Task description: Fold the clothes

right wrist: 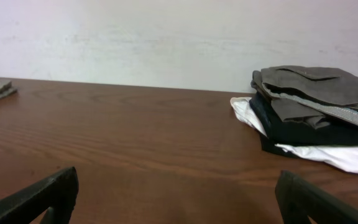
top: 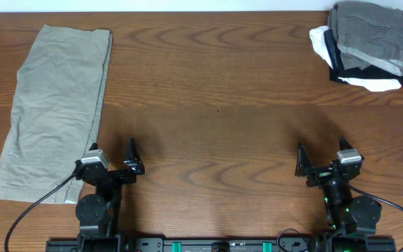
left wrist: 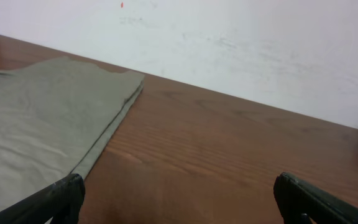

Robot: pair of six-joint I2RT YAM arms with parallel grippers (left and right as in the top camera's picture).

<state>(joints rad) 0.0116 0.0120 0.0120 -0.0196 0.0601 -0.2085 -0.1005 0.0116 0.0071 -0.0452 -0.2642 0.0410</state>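
Overhead: our grey shorts (top: 373, 31) sit on top of the pile (top: 371, 83) at the far right. The left gripper (top: 112, 150) and right gripper (top: 320, 150) are both wide open and empty. Left wrist: just the khaki garment (left wrist: 42, 130). Right wrist: the shorts look soft, light and floppy, so we'd pinch the waistband edge.

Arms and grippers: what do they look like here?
Both arms are black with round joint housings. The left gripper and right gripper each have two tapered black fingers and a light grey block at the wrist. A black cable trails from each; green lights glow on the right arm.
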